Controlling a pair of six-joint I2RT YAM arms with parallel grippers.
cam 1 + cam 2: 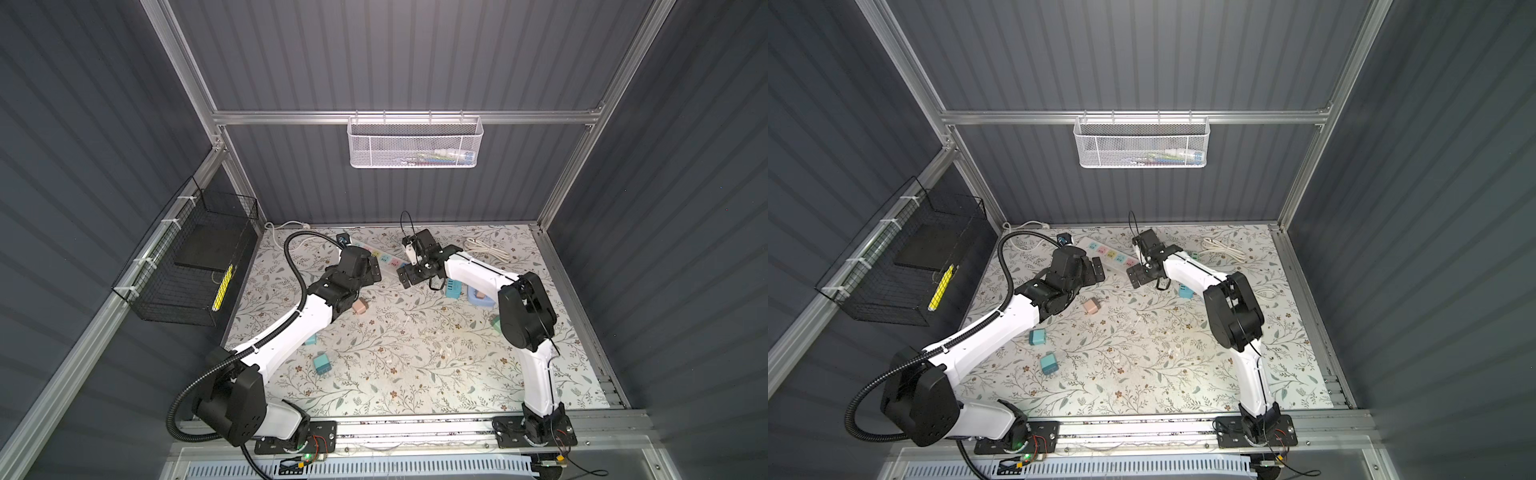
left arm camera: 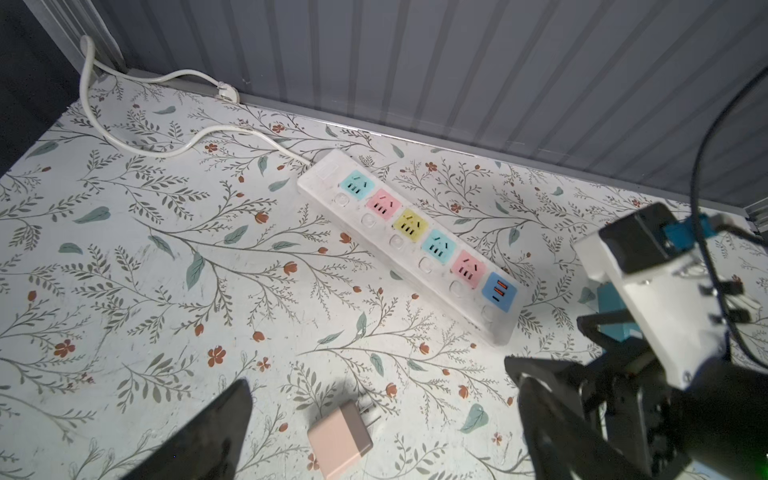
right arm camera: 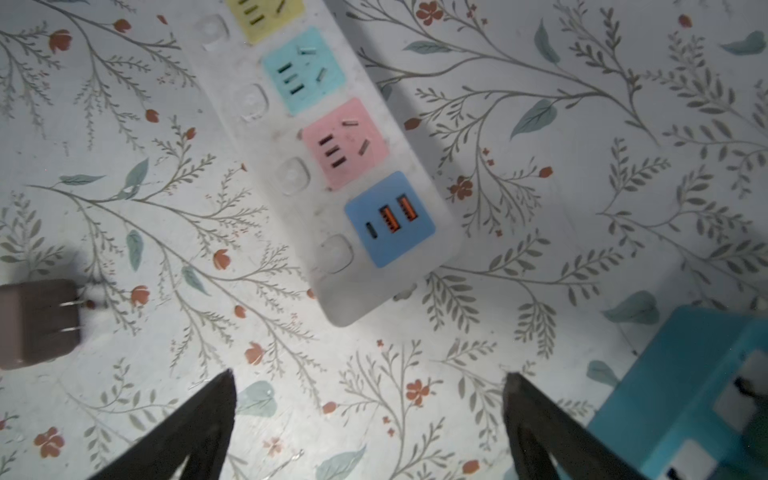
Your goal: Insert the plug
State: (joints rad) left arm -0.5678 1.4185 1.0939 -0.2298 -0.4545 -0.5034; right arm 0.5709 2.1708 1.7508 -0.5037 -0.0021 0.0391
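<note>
Front plug (image 1: 322,365): teal, lying flat on the floral worktop (image 1: 415,374), prongs pointing toward the near edge.
Second teal plug (image 1: 1037,337): lying just beside the left forearm.
Pink plug (image 2: 340,440): a pale pink, round-cornered block with two flat metal prongs. It is lying on its side at mid-worktop with the prongs aiming toward the strip, near both tools and touching neither.
Blue slotted block: lying just beside the right tool.
Left tool (image 1: 375,270): hovering beyond the pink plug, jaws spread wide and gripping nothing.
Right tool (image 3: 369,376): hovering just short of the strip's USB end, jaws spread wide and gripping nothing.
Strip (image 2: 409,245): white, lying diagonally near the back wall, showing teal, pink, yellow, teal and pink sockets and a blue USB block.
Cord (image 2: 84,87): white, trailing from the strip toward the back corner.
</note>
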